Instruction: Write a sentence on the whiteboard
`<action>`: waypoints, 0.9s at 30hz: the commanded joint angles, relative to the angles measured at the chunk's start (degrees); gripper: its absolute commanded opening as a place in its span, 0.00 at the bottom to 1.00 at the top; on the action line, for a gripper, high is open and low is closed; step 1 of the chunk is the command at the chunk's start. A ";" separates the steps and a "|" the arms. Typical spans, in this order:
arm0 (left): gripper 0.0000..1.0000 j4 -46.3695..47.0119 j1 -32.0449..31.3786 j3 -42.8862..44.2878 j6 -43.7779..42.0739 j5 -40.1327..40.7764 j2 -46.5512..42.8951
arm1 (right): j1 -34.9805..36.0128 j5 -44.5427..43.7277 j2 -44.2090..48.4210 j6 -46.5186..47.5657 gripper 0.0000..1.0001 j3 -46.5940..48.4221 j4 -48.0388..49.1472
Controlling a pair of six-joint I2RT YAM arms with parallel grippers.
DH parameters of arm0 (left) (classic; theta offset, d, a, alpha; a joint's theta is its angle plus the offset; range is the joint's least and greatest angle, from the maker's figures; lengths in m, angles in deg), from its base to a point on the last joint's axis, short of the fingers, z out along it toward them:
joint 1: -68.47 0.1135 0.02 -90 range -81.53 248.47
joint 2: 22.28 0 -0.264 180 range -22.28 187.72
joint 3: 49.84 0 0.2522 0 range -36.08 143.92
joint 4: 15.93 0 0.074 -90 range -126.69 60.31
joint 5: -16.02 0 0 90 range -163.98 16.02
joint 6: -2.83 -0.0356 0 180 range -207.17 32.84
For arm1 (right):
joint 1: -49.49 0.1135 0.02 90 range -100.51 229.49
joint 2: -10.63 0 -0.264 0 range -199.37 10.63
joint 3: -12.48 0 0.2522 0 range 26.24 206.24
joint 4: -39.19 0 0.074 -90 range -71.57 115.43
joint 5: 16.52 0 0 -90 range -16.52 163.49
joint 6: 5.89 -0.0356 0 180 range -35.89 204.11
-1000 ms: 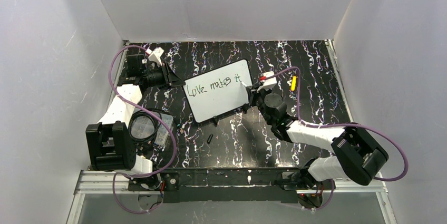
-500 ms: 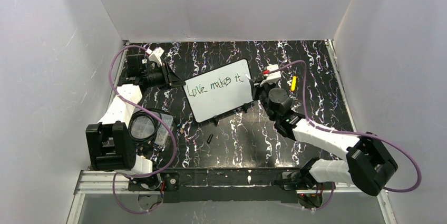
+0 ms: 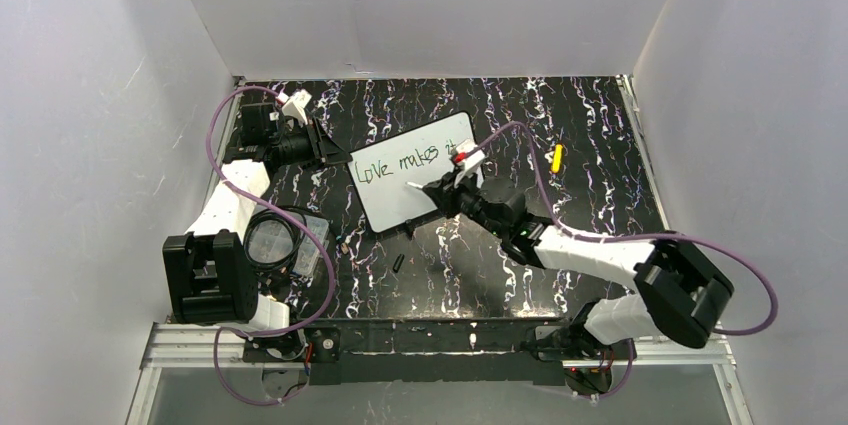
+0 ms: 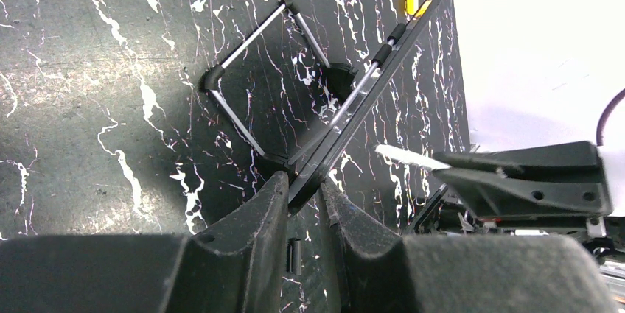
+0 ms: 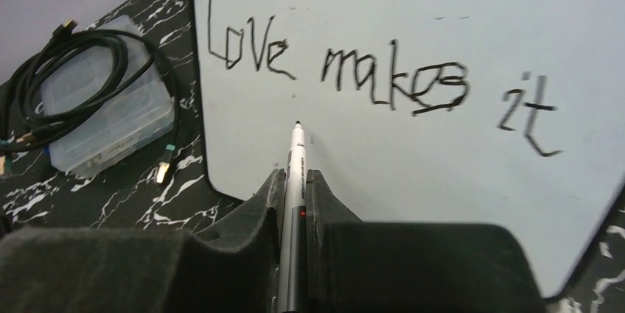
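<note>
Surface: black, white-veined table (image 3: 560,115), white walls (image 3: 90,145) round it.
Right gripper (image 5: 295,180): my fingers clamped on pen (image 5: 296,152), tip aimed at bare board under "Love makes it".
Whiteboard (image 5: 413,151): mid-table, propped tilted; my left gripper (image 4: 304,188) pinches its left edge.
Risk: pressing hard could tip or slide it in that thin pinch; a second line may slant into the first.
Unclear: whether tip touches; board's right end runs out of my wrist view.
</note>
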 commanded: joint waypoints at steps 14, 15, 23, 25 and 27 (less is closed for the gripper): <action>0.19 -0.41 -0.33 1.12 0.15 -1.21 -0.87 | 2.50 5.05 -13.91 -5.18 0.01 7.35 11.52; 0.19 -0.44 -0.35 1.13 0.15 -1.21 -0.87 | 2.50 4.61 -14.20 -5.11 0.01 7.45 11.31; 0.19 -0.41 -0.35 1.21 0.15 -1.28 -0.75 | 2.59 2.53 -14.51 -5.25 0.01 5.30 8.13; 0.19 -0.41 -0.39 1.22 0.21 -1.29 -0.80 | 2.75 2.17 -14.43 -5.42 0.01 4.42 7.62; 0.19 -0.41 -0.35 1.19 0.21 -1.29 -0.78 | 3.04 1.92 -14.27 -5.77 0.01 3.39 7.33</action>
